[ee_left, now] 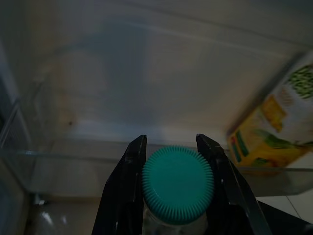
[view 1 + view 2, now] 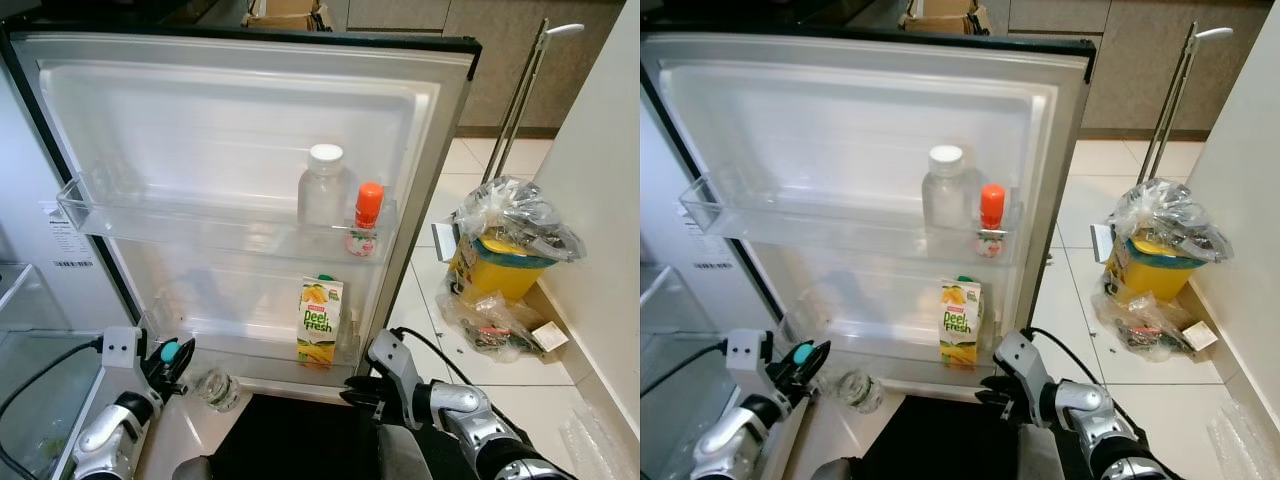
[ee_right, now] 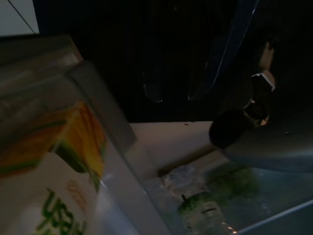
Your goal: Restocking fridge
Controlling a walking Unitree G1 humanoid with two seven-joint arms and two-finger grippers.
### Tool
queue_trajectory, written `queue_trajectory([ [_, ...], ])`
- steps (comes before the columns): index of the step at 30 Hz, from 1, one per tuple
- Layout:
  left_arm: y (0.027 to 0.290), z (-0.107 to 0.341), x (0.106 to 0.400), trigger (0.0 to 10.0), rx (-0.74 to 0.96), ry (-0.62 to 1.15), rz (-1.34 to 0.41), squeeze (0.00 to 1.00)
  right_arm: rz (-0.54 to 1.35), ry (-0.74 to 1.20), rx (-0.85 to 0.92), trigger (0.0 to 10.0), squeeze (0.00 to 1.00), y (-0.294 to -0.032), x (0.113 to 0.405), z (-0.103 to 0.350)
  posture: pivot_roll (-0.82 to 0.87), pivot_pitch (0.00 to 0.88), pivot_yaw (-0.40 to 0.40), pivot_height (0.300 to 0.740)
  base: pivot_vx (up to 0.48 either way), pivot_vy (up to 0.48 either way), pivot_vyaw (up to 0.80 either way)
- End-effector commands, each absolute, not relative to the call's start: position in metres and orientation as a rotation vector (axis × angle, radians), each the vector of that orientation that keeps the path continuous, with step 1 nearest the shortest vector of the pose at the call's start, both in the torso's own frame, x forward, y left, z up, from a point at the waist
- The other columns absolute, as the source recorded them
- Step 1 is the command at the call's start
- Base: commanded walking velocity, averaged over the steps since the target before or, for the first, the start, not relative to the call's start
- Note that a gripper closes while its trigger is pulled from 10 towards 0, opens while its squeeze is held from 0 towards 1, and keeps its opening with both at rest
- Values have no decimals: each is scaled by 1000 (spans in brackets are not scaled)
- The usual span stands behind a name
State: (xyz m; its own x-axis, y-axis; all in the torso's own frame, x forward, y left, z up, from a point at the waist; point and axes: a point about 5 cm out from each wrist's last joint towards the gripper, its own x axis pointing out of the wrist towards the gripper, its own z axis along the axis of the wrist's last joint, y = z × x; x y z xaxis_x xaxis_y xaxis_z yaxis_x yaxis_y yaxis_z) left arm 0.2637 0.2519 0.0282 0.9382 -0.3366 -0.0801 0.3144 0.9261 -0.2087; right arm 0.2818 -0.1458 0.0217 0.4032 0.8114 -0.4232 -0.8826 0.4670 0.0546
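Observation:
The fridge door (image 2: 240, 110) stands open before me. Its upper shelf (image 2: 200, 225) holds a clear bottle with a white cap (image 2: 322, 185) and a small red-capped bottle (image 2: 366, 218). A yellow juice carton (image 2: 320, 320) stands in the lower door shelf (image 2: 250, 350). My left gripper (image 2: 170, 355) is low on the left in front of that shelf, shut on the teal cap (image 1: 177, 183) of a clear bottle (image 2: 215, 388) that tilts toward the door. My right gripper (image 2: 362, 385) hangs low just right of the carton, which sits close in the right wrist view (image 3: 49, 161).
A yellow bin (image 2: 505, 255) lined with a plastic bag stands on the tiled floor at right, with packets around it. Two long metal handles (image 2: 520, 100) lean behind it. A white wall (image 2: 610, 200) is at far right. The fridge's clear drawers (image 2: 30, 340) are at left.

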Motion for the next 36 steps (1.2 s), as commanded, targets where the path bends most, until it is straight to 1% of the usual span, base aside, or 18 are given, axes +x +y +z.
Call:
queue_trajectory([
  [1,258,38,265,10000,-182,85,-403,0,1138,435,-188,10000,0,-145,277,21,-63,0,-37,480,0,0,0],
  [3,258,41,263,10000,-192,83,-472,0,1176,430,-188,10000,0,-144,275,22,-63,0,-37,480,0,0,0],
  [10,252,51,269,10000,-221,41,-554,0,1175,371,-171,10000,0,-141,282,32,-61,0,-39,480,0,0,0],
  [17,250,66,279,10000,-254,-36,-559,0,1150,290,-190,10000,0,-137,287,43,-68,0,-41,480,0,0,0],
  [21,245,74,284,10000,-259,-79,-577,0,1171,276,-208,10000,0,-134,279,39,-74,0,-44,480,0,0,0],
  [25,240,82,289,10000,-262,-118,-597,0,1151,271,-197,10000,0,-135,277,38,-75,0,-41,480,0,0,0],
  [33,235,92,296,10000,-243,-147,-601,0,1137,203,-180,10000,0,-129,276,43,-76,0,-44,480,0,0,0],
  [36,232,95,298,10000,-240,-155,-604,0,1141,189,-179,10000,0,-127,272,42,-76,0,-44,480,0,0,0],
])
